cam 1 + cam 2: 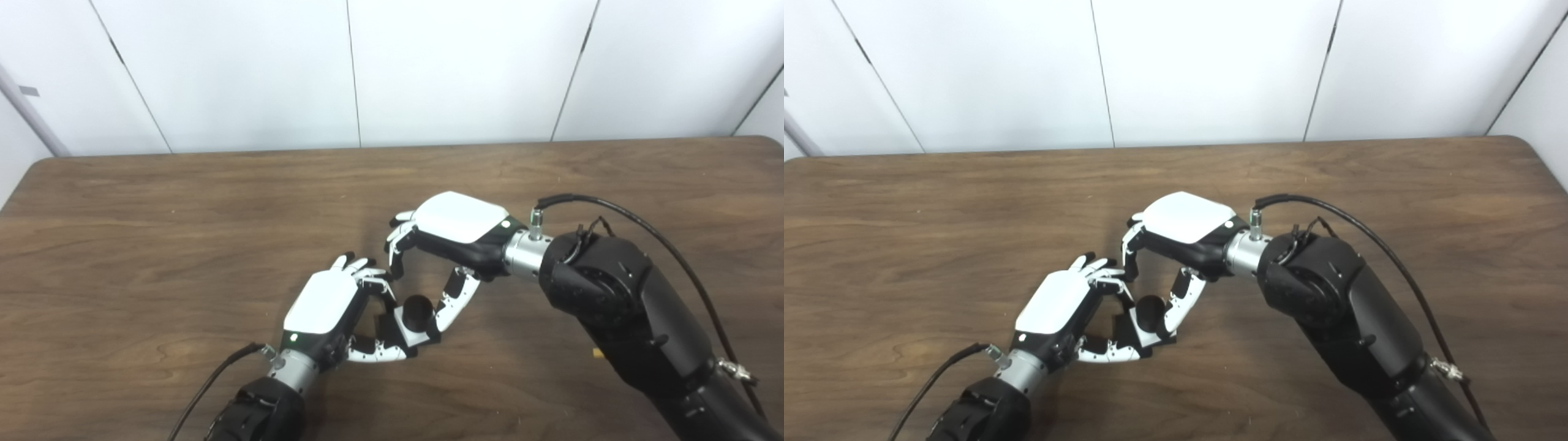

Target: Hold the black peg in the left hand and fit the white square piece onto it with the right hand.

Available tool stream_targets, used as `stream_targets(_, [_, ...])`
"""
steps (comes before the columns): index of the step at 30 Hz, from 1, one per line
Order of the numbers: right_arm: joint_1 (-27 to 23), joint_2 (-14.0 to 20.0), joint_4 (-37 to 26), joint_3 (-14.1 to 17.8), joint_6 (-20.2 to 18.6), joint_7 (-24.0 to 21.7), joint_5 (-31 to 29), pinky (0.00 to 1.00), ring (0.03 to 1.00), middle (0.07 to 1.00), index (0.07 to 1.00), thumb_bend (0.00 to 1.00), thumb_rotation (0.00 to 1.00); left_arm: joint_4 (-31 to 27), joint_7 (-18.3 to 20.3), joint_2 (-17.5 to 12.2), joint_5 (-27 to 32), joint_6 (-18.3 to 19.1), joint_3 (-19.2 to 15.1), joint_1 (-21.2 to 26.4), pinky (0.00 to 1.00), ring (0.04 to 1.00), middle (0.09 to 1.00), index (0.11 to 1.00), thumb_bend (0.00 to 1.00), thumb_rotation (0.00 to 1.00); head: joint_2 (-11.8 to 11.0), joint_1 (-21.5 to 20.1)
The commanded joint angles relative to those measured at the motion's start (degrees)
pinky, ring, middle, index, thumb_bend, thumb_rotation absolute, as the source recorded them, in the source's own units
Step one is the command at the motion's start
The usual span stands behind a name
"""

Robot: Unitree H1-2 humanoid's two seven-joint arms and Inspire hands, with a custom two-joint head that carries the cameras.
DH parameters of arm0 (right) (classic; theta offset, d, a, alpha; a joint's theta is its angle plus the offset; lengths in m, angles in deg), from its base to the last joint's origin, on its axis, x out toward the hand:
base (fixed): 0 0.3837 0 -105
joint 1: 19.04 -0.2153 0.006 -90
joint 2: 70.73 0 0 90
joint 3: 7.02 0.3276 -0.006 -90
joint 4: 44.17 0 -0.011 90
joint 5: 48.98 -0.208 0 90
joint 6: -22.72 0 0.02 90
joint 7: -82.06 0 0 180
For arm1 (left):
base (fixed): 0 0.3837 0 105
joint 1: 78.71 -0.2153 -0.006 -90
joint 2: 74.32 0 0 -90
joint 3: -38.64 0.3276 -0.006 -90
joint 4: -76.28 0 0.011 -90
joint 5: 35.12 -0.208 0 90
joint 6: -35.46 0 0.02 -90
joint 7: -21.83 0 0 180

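My left hand (pixel 324 303) is low at the centre, shut on the black peg (pixel 418 309). Its fingers are on the far side and its thumb is under the peg's black base (pixel 384 327). The white square piece (pixel 411 334) sits around the peg, and the peg's round top pokes up through it. My right hand (pixel 456 229) arches over from the right. Its thumb (pixel 452 303) lies against the piece's right side, and its fingers (pixel 397 248) curl down above the far-left side. The same shows in the right eye view: the peg (pixel 1149 306), the left hand (pixel 1056 303) and the right hand (pixel 1185 223).
The brown wooden table (pixel 184 233) runs to a white panelled wall at the back. My right forearm (pixel 618 300) is bulky, with a black cable looping above it. A small tan bit (pixel 597 353) lies on the table by that arm.
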Motion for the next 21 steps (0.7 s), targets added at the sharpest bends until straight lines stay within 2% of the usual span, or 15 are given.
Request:
stream_targets(1, [-1.2, 0.6, -2.0, 1.2, 0.4, 1.7, -0.6, 0.85, 0.914, 0.800, 0.594, 1.00, 0.32, 1.2, 2.5, -0.4, -0.8, 0.1, 1.4, -1.0, 1.00, 0.910, 0.784, 0.487, 0.52, 0.06, 0.4, -0.1])
stream_targets(5, [-1.1, 1.3, -2.7, 1.8, 0.6, 1.4, -0.9, 0.85, 0.914, 0.796, 0.586, 1.00, 0.29, 0.9, 2.9, -0.4, -0.8, 0.5, 1.3, -1.0, 1.00, 0.914, 0.786, 0.487, 0.52, 0.06, 0.4, 0.0])
stream_targets(10, [-0.5, 2.8, -4.8, 3.5, -0.9, 0.3, -1.4, 0.85, 0.916, 0.794, 0.588, 1.00, 0.28, 1.2, 2.7, -0.7, -0.6, 0.3, 1.1, -0.9, 1.00, 0.915, 0.785, 0.487, 0.52, 0.06, 0.4, -0.1])
stream_targets(16, [0.1, 5.2, -6.5, 5.8, -1.7, 0.0, -2.7, 0.86, 0.919, 0.798, 0.591, 1.00, 0.31, 1.1, 2.8, -0.9, -0.7, 0.6, 0.7, -0.8, 1.00, 0.909, 0.786, 0.487, 0.52, 0.06, 0.3, -0.3])
stream_targets(21, [0.5, 5.9, -7.0, 6.6, -2.3, 0.0, -2.7, 0.87, 0.924, 0.796, 0.598, 1.00, 0.32, 0.6, 3.7, -1.0, -0.7, 1.8, 0.5, -0.6, 1.00, 0.912, 0.793, 0.492, 0.52, 0.07, 0.2, -0.2])
